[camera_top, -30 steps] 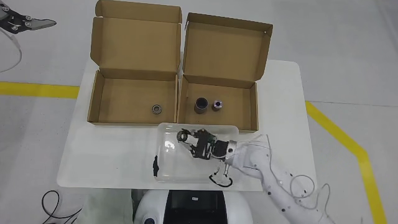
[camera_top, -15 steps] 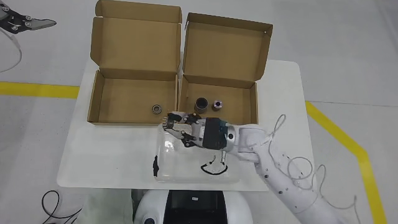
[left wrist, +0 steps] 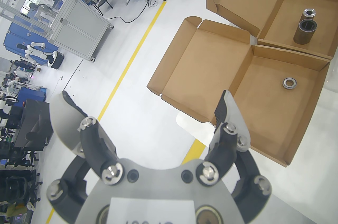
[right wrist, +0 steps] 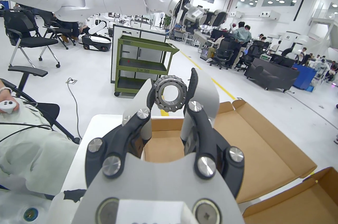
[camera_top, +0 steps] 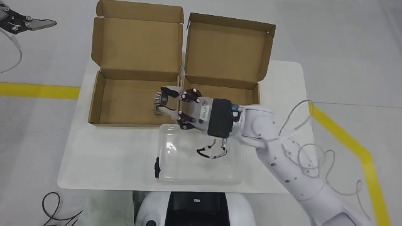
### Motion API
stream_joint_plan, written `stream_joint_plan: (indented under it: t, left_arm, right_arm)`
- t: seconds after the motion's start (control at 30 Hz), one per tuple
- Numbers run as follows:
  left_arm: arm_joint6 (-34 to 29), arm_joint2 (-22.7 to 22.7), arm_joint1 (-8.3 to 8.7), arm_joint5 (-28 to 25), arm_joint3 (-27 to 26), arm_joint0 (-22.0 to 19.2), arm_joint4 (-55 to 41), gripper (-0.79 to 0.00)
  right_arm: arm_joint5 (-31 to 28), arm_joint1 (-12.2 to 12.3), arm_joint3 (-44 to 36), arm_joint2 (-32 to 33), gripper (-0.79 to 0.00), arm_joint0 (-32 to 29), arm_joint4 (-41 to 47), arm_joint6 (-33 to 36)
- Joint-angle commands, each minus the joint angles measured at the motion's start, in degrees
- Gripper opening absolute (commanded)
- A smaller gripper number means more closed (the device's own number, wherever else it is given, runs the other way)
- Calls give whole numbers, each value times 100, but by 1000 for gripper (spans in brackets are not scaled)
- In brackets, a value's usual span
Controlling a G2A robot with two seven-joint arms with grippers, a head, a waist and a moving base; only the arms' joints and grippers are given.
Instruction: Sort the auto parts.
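My right gripper (right wrist: 171,95) is shut on a steel bearing ring (right wrist: 171,93). In the top view the right gripper (camera_top: 166,98) hangs over the front right part of the left cardboard box (camera_top: 119,102). Another bearing (left wrist: 290,83) lies on that box's floor. The right cardboard box (left wrist: 280,24) holds a dark sleeve (left wrist: 305,31) and a small silver bushing (left wrist: 309,13). My left gripper (left wrist: 145,110) is open with nothing in it, up over the floor, far off the table's left side (camera_top: 34,22).
A clear plastic tray (camera_top: 169,169) sits at the table's front edge, with a small black piece (camera_top: 156,166) at its left rim. Both box lids stand open toward the back. A green cart (right wrist: 140,64) stands on the floor beyond the table.
My right gripper has risen out of the clear tray and moved back and left over the left box, keeping the bearing ring. The left arm has stayed still.
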Motion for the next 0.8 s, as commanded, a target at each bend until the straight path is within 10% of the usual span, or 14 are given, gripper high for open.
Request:
stream_joint_plan:
  t: [0.0, 0.77]
  left_arm:
    - [0, 0, 0, 0, 0, 0, 0, 0]
    - [0, 0, 0, 0, 0, 0, 0, 0]
  right_arm:
    - [52, -15, -71, 28, -785, 80, 21, 41]
    - [464, -239, -132, 89, -785, 737, 196, 70]
